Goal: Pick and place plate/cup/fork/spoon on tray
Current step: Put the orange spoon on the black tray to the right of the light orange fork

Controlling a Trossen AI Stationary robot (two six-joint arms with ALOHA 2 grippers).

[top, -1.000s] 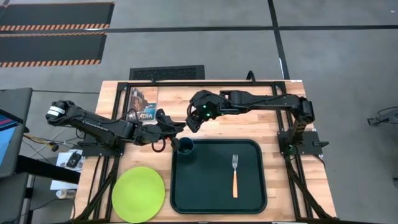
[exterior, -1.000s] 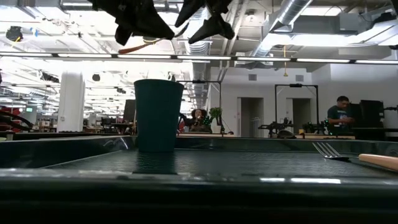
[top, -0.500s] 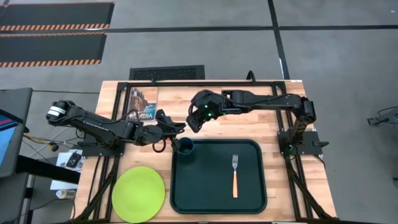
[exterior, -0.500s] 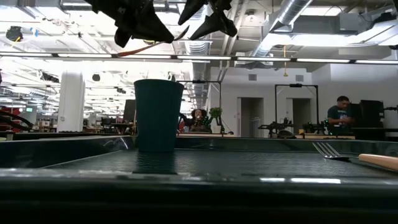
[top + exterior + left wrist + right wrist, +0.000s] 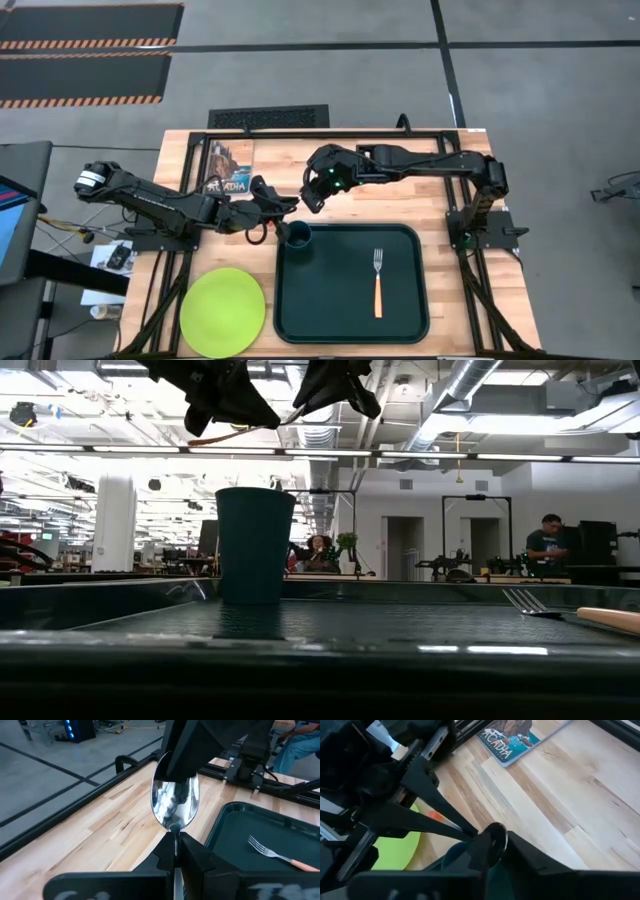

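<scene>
The spoon [image 5: 175, 805] hangs in the air over the table, just beyond the tray's far left corner, between both grippers. My left gripper [image 5: 283, 206] is shut on it from the left, and my right gripper [image 5: 309, 196] is shut on its silver bowl from the far right. The dark teal cup [image 5: 297, 236] stands upright on its base in the tray's far left corner, below them. The fork [image 5: 377, 283] lies flat in the dark green tray [image 5: 330, 310]. The lime-green plate [image 5: 222, 311] lies flat on the table left of the tray. My left gripper pinches the spoon's thin neck [image 5: 175, 836], just behind the bowl, between its two fingers. The fingers lie along the spoon, about level, coming from the table's left. The orange handle [image 5: 436, 816] runs back under the gripper; the spoon is clear of table and tray. My right gripper has the tip end of the spoon's bowl [image 5: 176, 776] between its two fingers [image 5: 481, 851], one on each face. It comes from the table's far right, slanting down. The bowl [image 5: 496, 840] shows edge-on between the fingers, clear of the cup below.
A picture book [image 5: 229, 167] lies at the table's far left, behind my left arm. Black frame rails run along the table's edges. Bare tray floor lies between cup and fork and on the near side. People sit in the room beyond the table.
My right gripper's fingers stood apart around the spoon's bowl and have shut on it. My left gripper has kept its hold, and the spoon has stayed in place above the cup.
</scene>
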